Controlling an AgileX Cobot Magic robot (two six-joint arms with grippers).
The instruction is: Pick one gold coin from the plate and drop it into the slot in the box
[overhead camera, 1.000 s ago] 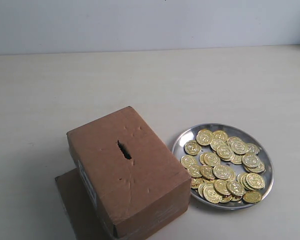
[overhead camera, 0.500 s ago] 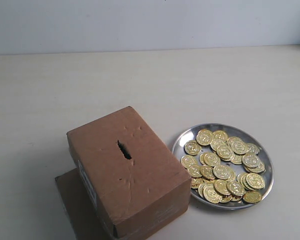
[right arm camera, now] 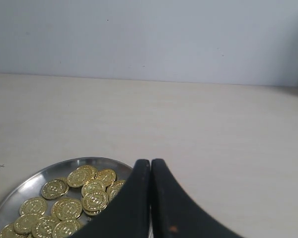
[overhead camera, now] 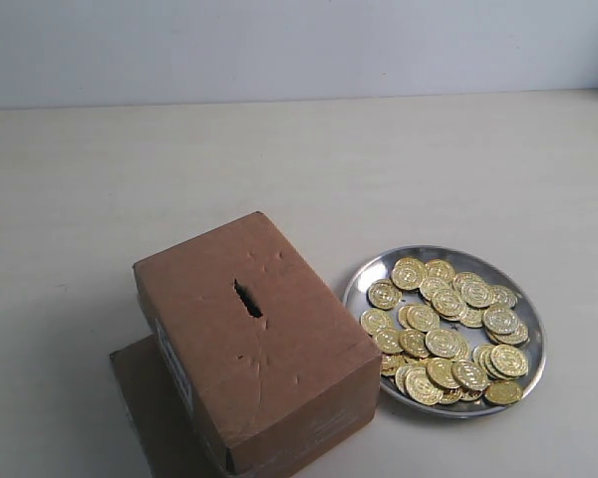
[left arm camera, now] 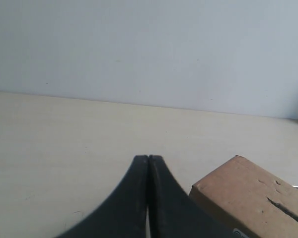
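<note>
Dented brown cardboard box [overhead camera: 269, 368] with its ragged box slot [overhead camera: 247, 299] sat just left of the shiny round metal plate [overhead camera: 362, 280] of gold coins [overhead camera: 445, 342] — left gripper [left arm camera: 148, 158] and right gripper [right arm camera: 150, 161] were both pressed together, empty.

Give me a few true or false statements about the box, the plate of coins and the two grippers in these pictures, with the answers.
1. The box slot is cut in the top face of the box. True.
2. The plate is empty. False: it holds a heap of gold coins.
3. The left gripper and the right gripper are both shut. True.
4. The plate stands on top of the box. False: it stands on the table beside the box.
5. A coin sticks out of the box slot. False: no coin shows in the dark slit.
</note>
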